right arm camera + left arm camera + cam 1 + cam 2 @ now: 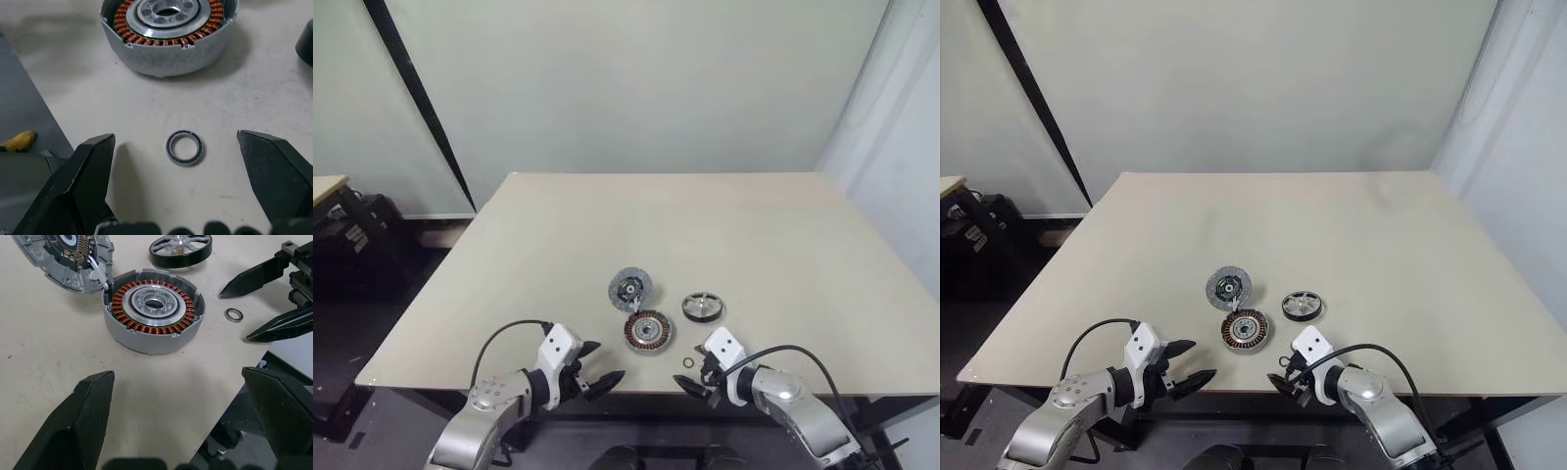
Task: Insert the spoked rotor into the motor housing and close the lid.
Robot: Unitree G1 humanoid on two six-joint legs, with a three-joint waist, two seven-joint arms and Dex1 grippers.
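The motor housing point(648, 331), a grey cup ringed with copper windings, sits near the table's front edge. The speckled-grey lid point(630, 289) lies just behind it, touching its rim and joined to it by wires point(100, 276). The spoked rotor point(703, 306), silvery with a dark rim, lies flat to the right of the housing. My left gripper point(607, 362) hovers open at the front edge, left of the housing point(154, 308), and holds nothing. My right gripper point(691, 378) is open too, its fingers standing either side of a small loose ring point(184, 147) in the right wrist view.
The tan table point(754, 235) stretches wide behind the parts. Its front edge runs just under both grippers. A dark cabinet point(352, 230) stands off the table's left side. A black strip runs up the wall.
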